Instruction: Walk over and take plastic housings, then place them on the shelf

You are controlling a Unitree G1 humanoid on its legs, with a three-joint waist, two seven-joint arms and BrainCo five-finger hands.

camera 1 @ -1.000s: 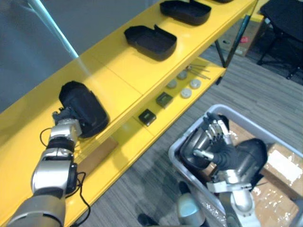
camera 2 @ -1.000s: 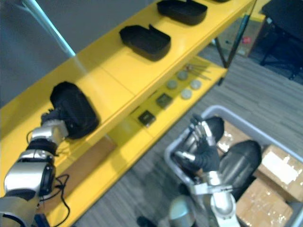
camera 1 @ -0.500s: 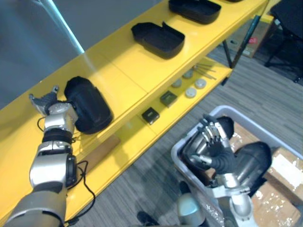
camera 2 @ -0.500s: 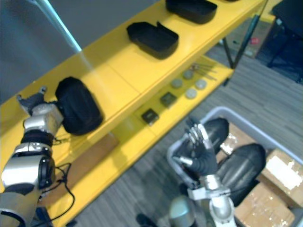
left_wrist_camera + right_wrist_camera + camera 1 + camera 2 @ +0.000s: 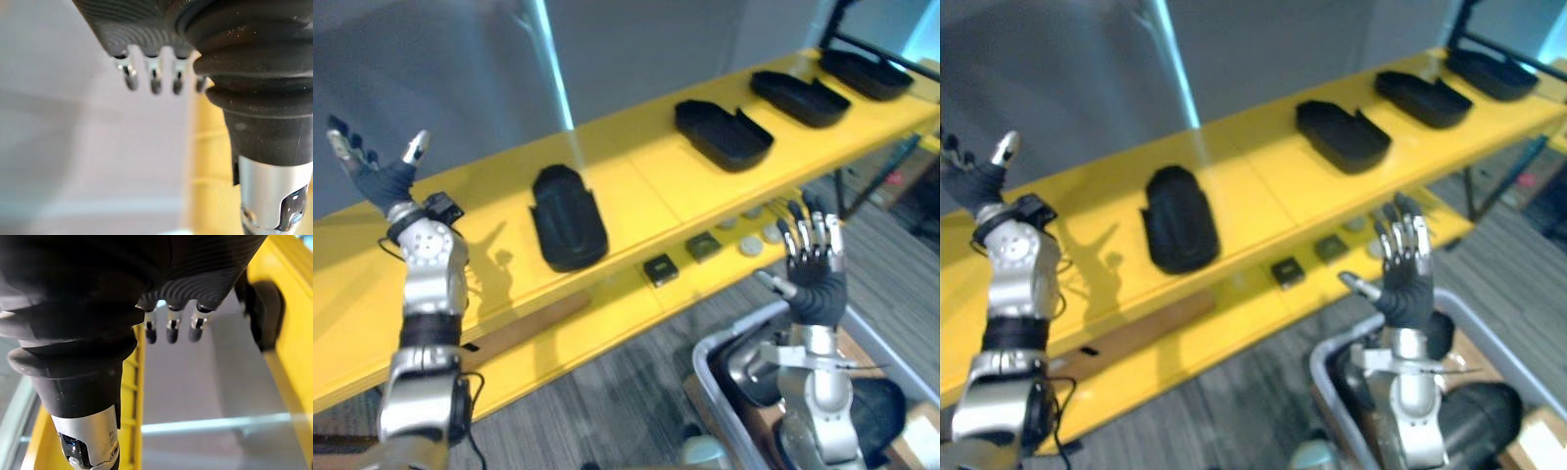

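Note:
A black plastic housing (image 5: 568, 216) lies open side up on the top board of the yellow shelf (image 5: 636, 171), apart from both hands. Three more black housings (image 5: 722, 133) lie open side up along the board to the right. My left hand (image 5: 374, 171) is raised open at the far left, above the shelf's back edge, holding nothing. My right hand (image 5: 811, 262) stands upright and open in front of the shelf, over the grey bin (image 5: 722, 370). Dark housings (image 5: 1474, 426) lie inside that bin.
The lower yellow board (image 5: 607, 313) carries small black blocks (image 5: 659, 268), round grey discs (image 5: 752, 245) and a flat brown board (image 5: 524, 321). A grey wall (image 5: 636, 49) backs the shelf. Striped grey floor (image 5: 636, 392) lies below.
My left hand has let go of the housing and lifted up to the left, fingers spread. My right hand rose out of the bin and turned upright. The camera tilted up.

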